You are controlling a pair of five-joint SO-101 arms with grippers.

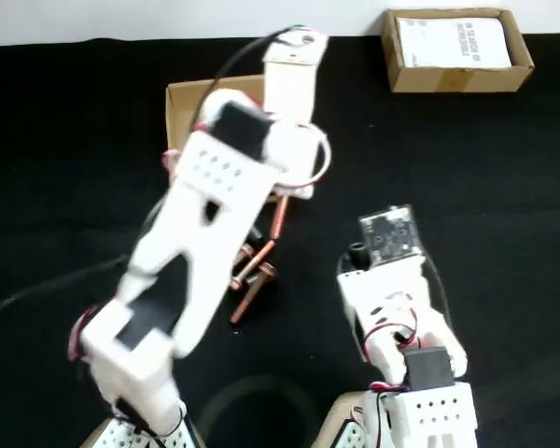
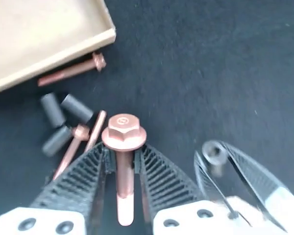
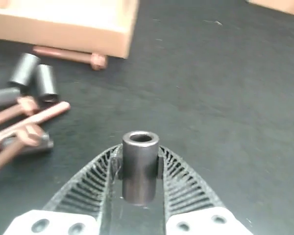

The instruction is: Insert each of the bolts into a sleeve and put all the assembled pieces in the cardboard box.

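Now, left gripper (image 2: pixel 122 149): I'm clamping a bolt (image 2: pixel 123 133).
Right gripper (image 3: pixel 139 152): clamping a sleeve (image 3: pixel 139 171).
Risk: a tilted bolt jams.

Bare black table (image 2: pixel 210 63) is lying open ahead of my left gripper (image 2: pixel 122 149). Loose sleeves (image 2: pixel 51 110) and bolts (image 2: pixel 68 152) are crowding the ground beside the cardboard box (image 2: pixel 54 55), with one bolt (image 2: pixel 71 71) lying against its wall. My right gripper (image 2: pixel 215 154) is standing near my left, narrowing the passage on that side.
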